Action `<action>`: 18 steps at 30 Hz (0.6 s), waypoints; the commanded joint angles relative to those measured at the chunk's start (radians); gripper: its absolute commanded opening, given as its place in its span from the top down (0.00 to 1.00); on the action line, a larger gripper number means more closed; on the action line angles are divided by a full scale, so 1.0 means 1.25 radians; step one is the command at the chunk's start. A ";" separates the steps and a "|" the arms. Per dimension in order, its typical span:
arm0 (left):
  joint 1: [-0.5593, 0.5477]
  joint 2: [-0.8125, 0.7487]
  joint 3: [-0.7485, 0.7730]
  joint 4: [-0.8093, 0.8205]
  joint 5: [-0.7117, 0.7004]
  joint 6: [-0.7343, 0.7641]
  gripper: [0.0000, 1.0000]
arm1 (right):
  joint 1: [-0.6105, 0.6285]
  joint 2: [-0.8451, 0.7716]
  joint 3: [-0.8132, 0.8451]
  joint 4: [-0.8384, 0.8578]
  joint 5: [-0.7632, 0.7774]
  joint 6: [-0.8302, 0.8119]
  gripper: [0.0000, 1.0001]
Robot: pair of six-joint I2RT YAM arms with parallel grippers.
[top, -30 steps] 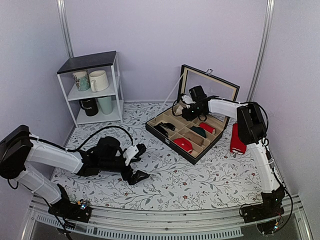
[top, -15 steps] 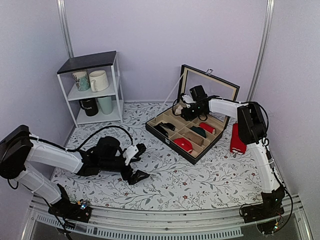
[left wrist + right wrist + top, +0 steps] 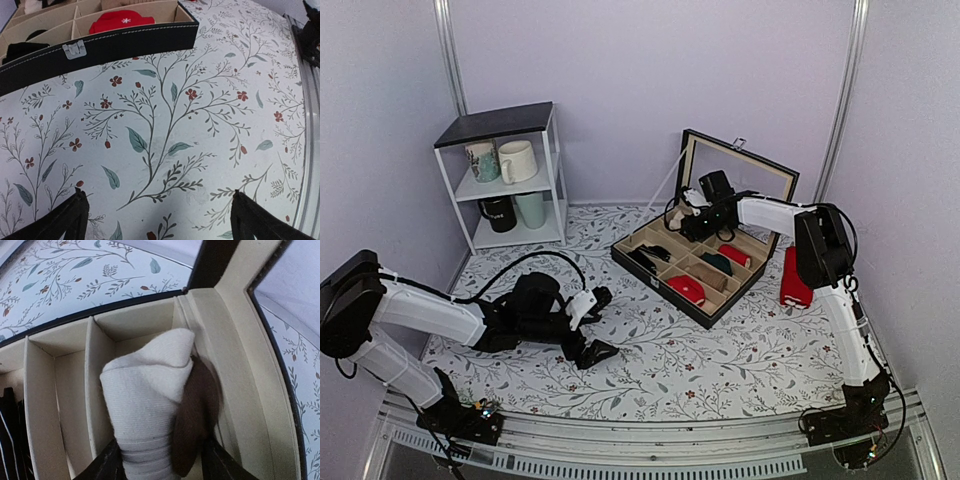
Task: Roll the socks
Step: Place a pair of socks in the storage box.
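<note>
The socks (image 3: 150, 390) are a rolled bundle, cream outside with dark brown showing on the right, standing in a back corner compartment of the organiser box (image 3: 235, 365). My right gripper (image 3: 162, 460) reaches into that compartment, a black finger pressed against each side of the bundle. In the top view the right gripper (image 3: 705, 215) hangs over the box's far compartments and partly covers the socks. My left gripper (image 3: 602, 322) lies low over the floral tablecloth, wide open with nothing between its fingers; the left wrist view shows mostly cloth in front of the left gripper (image 3: 157, 200), with part of the box at the top.
The black box (image 3: 705, 300) stands open, its lid raised at the back. It holds a red bundle (image 3: 686, 289), a dark green bundle (image 3: 717, 263) and dark items. A plain red pair (image 3: 793, 280) lies right of it. A white shelf with mugs (image 3: 505, 170) stands back left.
</note>
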 commanded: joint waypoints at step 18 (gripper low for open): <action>0.017 0.001 -0.008 0.011 0.008 0.010 0.00 | -0.019 0.021 0.003 -0.072 0.008 0.041 0.92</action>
